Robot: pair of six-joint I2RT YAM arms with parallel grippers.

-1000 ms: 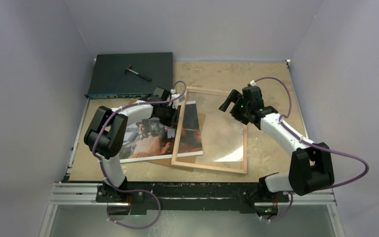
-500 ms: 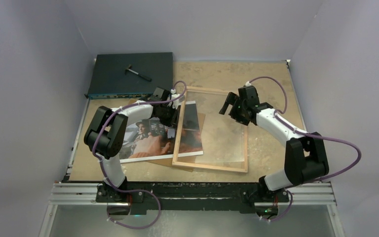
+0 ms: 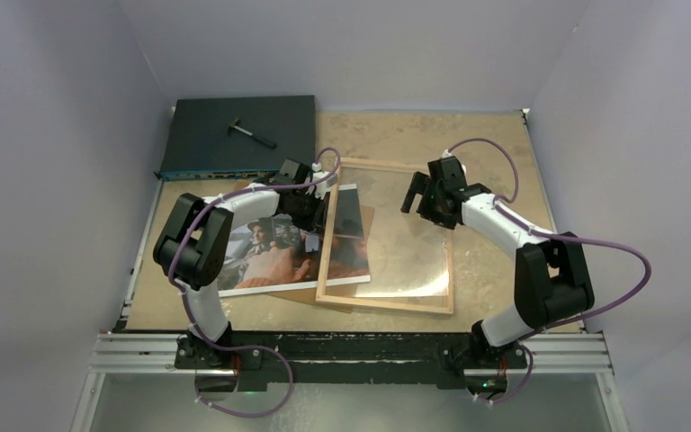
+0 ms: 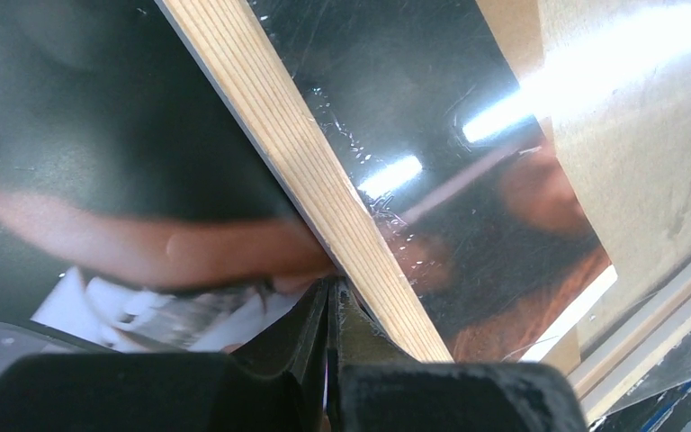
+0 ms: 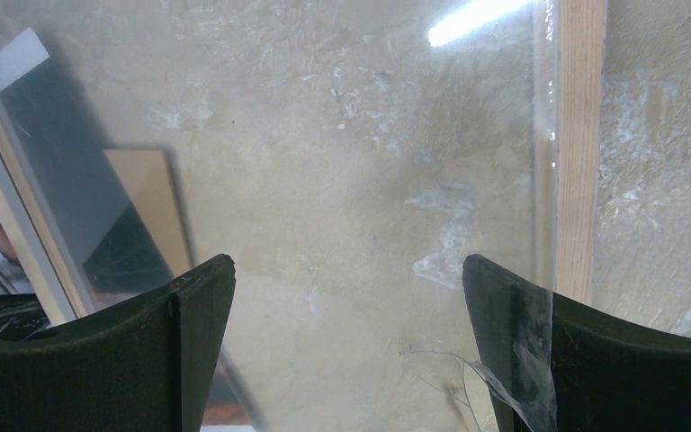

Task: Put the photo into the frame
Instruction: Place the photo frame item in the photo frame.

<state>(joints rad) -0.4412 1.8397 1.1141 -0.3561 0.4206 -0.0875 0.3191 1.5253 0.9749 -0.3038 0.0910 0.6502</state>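
The frame [image 3: 384,302] lies wood back up in the middle of the table, and tabletop shows through its clear pane [image 5: 342,135]. The photo [image 3: 270,256], dark and reddish-brown with a white border, lies face up to its left. The photo's right part runs under the frame's left rail [image 4: 288,153]. My left gripper [image 3: 313,219] is shut. Its tips [image 4: 331,286] rest on the photo [image 4: 144,243] right against that rail's outer edge. My right gripper [image 3: 412,192] hovers open over the pane's far right part, fingers [image 5: 189,306] wide apart, near the right rail [image 5: 580,135].
A plain brown backing board [image 3: 297,292] lies under the photo. At the back left sits a dark flat box [image 3: 225,148] with a small tool [image 3: 252,133] on it. Grey walls close in the table on three sides.
The right arm's elbow has swung in and up, while its open gripper stays over the pane's far right part. The left arm and photo look unmoved, but the frame's near end has shifted slightly right.
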